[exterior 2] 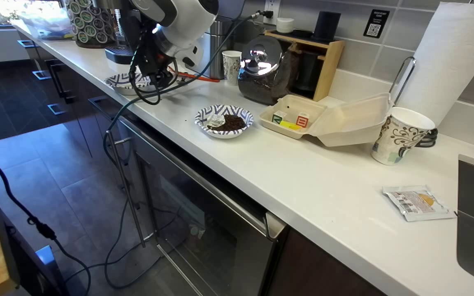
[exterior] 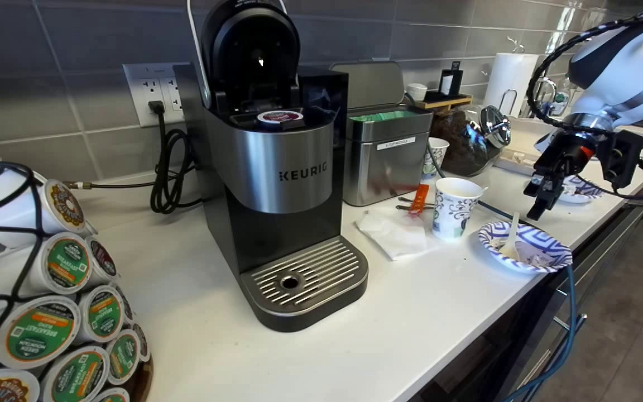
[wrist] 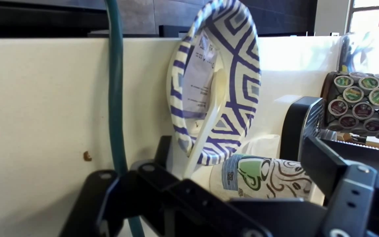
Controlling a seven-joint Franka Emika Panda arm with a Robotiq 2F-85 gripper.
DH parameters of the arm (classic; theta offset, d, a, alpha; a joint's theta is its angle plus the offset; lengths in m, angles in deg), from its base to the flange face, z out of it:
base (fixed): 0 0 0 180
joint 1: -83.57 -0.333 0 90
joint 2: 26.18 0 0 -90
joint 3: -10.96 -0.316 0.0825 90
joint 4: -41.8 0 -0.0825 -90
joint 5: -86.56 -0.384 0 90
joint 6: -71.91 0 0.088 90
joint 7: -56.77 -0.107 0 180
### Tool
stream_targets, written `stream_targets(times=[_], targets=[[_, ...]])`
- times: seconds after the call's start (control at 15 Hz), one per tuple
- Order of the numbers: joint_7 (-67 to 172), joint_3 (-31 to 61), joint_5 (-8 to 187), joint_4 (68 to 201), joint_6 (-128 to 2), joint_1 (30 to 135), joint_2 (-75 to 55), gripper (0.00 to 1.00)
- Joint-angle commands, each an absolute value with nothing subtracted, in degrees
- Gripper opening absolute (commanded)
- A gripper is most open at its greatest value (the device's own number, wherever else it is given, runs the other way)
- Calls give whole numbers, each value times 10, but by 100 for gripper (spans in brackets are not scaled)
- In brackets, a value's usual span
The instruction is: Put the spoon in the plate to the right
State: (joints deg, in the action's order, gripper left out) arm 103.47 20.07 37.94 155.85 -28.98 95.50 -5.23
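Note:
A white plastic spoon leans in a blue-patterned bowl-like plate near the counter edge. In the wrist view the spoon has its head inside this plate and its handle over the rim toward me. The smaller-looking plate lies farther along the counter, partly behind my gripper; in an exterior view this plate holds dark grounds and a crumpled wrapper. My gripper is above and beside the spoon's plate. In the wrist view its fingers are wide apart, with nothing between them held; the handle's end passes behind the left finger.
A patterned paper cup stands beside the spoon's plate. A coffee machine, a metal box and a glass jar stand farther back. A teal cable runs over the counter edge. An open takeout box lies beyond the grounds plate.

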Motion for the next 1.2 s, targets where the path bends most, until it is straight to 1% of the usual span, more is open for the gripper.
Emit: stream_targets(times=[0.0, 0.87, 1.0, 1.07, 1.13], targets=[[1041, 187, 360, 1554, -305, 966, -44, 100], [1042, 173, 351, 1548, -336, 961, -29, 100], [1042, 171, 352, 1546, -335, 961, -26, 80], [1042, 170, 352, 1545, -335, 961, -24, 66], [1042, 169, 352, 1544, -335, 961, -24, 58]])
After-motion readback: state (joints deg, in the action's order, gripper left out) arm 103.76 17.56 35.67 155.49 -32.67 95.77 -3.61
